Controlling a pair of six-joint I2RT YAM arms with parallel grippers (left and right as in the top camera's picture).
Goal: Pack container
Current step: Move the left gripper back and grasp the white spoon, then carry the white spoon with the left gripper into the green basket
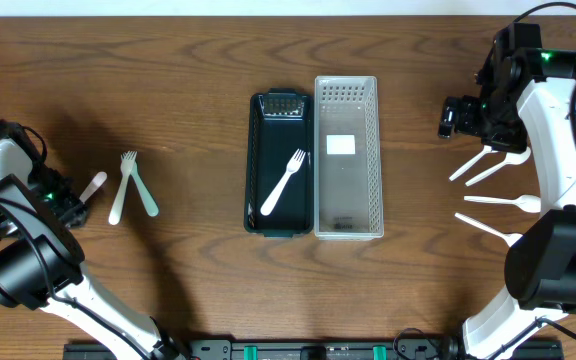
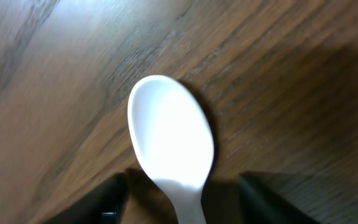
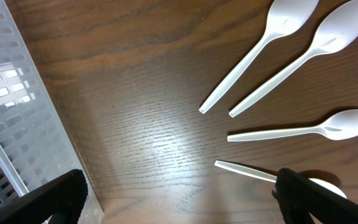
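Observation:
A dark green tray [image 1: 255, 165] lies mid-table with one white fork [image 1: 284, 182] in it. A clear perforated basket [image 1: 346, 215] stands beside it on the right. A white spoon [image 1: 95, 185] lies at the far left. In the left wrist view its bowl [image 2: 169, 134] is in the middle of the frame. My left gripper [image 1: 73, 208] is open, with a finger on each side of the spoon's handle [image 2: 182, 199] and not touching it. My right gripper [image 1: 452, 117] is open and empty [image 3: 182, 202] above bare wood. It is between the basket [image 3: 17, 112] and several white spoons [image 3: 303, 129].
Two pale forks [image 1: 118, 195] [image 1: 140, 185] lie just right of the left spoon. Several white spoons [image 1: 503, 203] fan out at the right, near the right arm's base. A perforated wall forms the tray's far end.

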